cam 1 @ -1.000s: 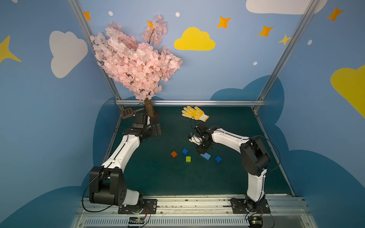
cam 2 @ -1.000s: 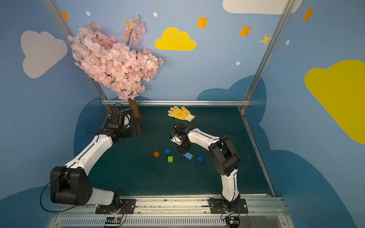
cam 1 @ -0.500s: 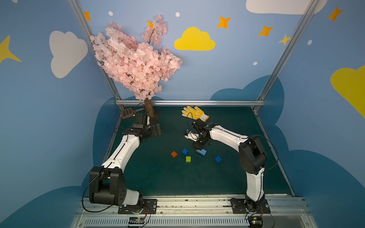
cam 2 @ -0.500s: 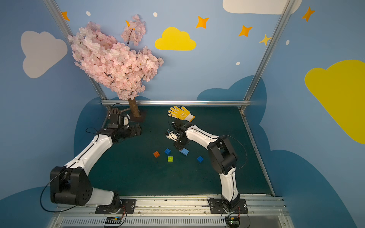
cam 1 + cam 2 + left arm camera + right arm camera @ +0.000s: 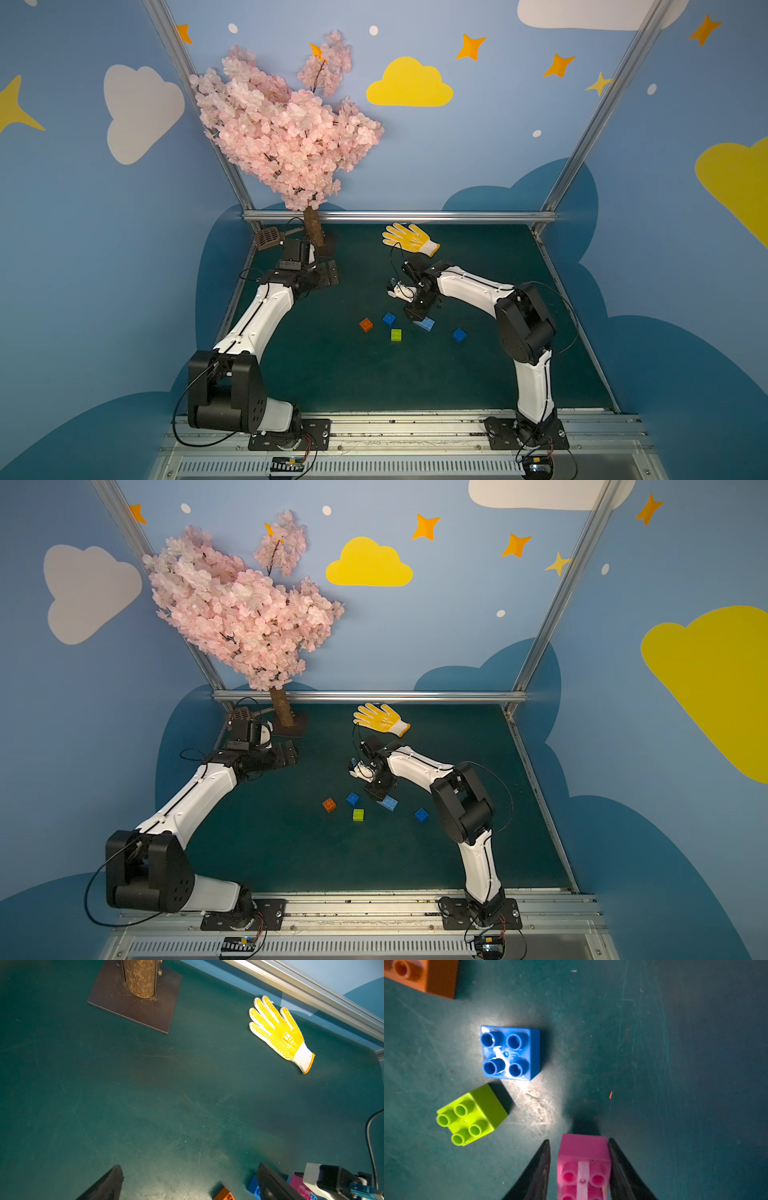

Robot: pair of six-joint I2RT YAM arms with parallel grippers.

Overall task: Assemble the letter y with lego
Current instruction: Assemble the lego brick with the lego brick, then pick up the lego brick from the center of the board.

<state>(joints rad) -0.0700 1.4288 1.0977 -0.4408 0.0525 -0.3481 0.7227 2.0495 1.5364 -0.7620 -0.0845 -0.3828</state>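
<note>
In the right wrist view a pink lego brick stands between the fingers of my right gripper. One finger touches it and a gap shows at the other, so the gripper is open. In both top views this gripper hangs over one end of the light blue brick; the pink brick appears to rest on it. Loose on the mat lie an orange brick, a dark blue one, a lime green one and a second dark blue one. My left gripper stays wide open and empty at the back left.
A yellow glove lies at the back of the mat. The pink blossom tree stands on a brown base plate at the back left, close to my left gripper. A brown slotted piece sits in the back left corner. Metal rails edge the mat.
The right gripper's jaws have widened, so one finger has come off the pink brick. The right wrist has shifted slightly over the light blue brick. The left arm has not moved.
</note>
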